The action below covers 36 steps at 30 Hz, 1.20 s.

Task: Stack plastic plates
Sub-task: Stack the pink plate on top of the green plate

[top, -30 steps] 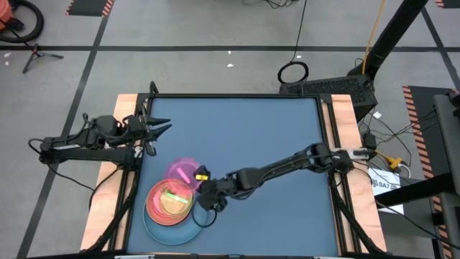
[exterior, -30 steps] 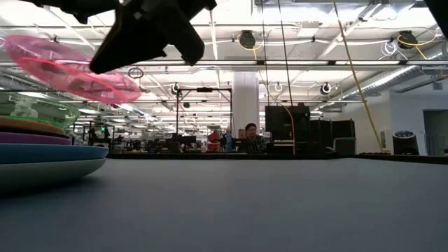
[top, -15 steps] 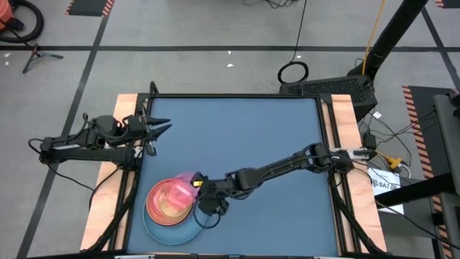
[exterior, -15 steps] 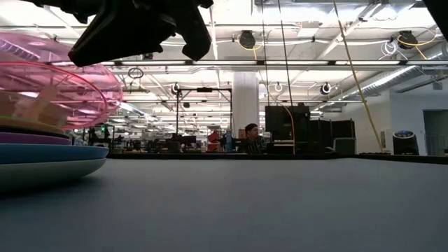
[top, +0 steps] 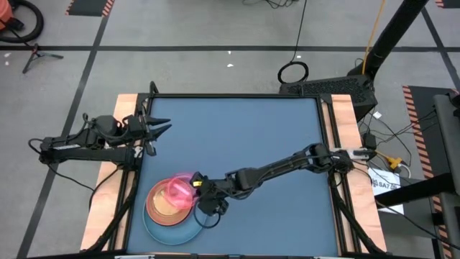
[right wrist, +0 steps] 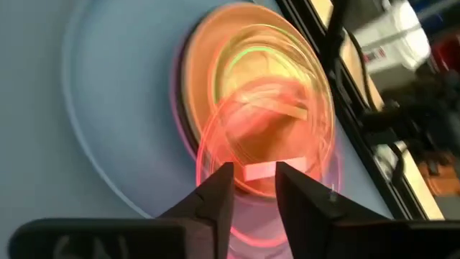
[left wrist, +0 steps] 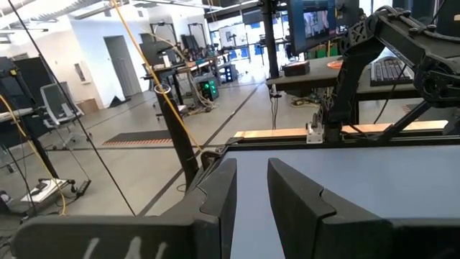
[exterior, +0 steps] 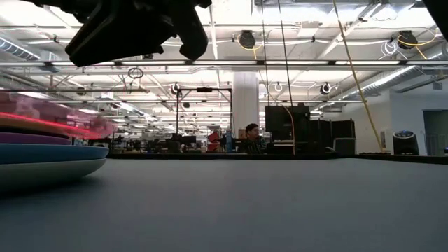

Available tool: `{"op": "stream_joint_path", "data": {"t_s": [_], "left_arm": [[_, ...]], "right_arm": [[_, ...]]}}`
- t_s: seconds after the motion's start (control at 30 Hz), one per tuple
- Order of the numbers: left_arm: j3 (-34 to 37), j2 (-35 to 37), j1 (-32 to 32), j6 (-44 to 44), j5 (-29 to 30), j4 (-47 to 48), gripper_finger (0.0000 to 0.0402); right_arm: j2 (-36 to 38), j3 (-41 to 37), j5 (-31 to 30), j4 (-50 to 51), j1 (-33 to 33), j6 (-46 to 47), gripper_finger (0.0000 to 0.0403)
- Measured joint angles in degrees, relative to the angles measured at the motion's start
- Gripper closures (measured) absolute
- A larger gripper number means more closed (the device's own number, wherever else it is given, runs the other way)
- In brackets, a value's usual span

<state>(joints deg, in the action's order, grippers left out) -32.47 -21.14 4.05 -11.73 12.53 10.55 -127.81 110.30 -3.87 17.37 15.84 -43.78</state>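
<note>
Your right gripper [top: 198,188] hangs at the lower left of the high view, its fingers [right wrist: 215,194] slightly parted just over the pink plate [top: 176,191], holding nothing. That plate lies on top of the stack [top: 171,203]: orange, purple, then large light-blue, on the bench [top: 251,144]. Your left gripper [top: 162,128] waits, fingers parted, at the bench's left edge.

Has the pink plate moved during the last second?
Yes. The pink plate has come down and toward the table's front edge, from tilted beside the stack to lying on the orange plate, above the light-blue plate, beside the right pincer.
</note>
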Motion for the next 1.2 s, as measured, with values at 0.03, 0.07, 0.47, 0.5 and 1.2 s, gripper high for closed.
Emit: {"op": "stream_joint_path", "data": {"t_s": [0.03,0.07,0.47,0.5,1.2], "left_arm": [[0.0,0.02,-0.02,0.0,0.0,0.0,0.0314],[0.0,0.0,-0.02,0.0,0.0,0.0,0.0314],[0.0,0.0,0.0,-0.02,0.02,0.32,0.0314],[0.0,0.01,-0.02,-0.02,0.0,0.33,0.0314],[0.0,0.02,0.0,0.37,0.02,0.94,0.0314]], "right_arm": [[0.0,0.0,-1.0,0.0,0.04,0.47,0.03],[0.0,0.0,-2.36,0.06,0.06,0.96,0.0293],[1.74,0.02,-9.84,1.34,0.4,3.05,0.0269],[1.82,0.02,-9.85,1.45,0.39,3.58,0.027],[14.02,-15.34,-9.34,16.85,-12.24,39.41,0.0273]]}}
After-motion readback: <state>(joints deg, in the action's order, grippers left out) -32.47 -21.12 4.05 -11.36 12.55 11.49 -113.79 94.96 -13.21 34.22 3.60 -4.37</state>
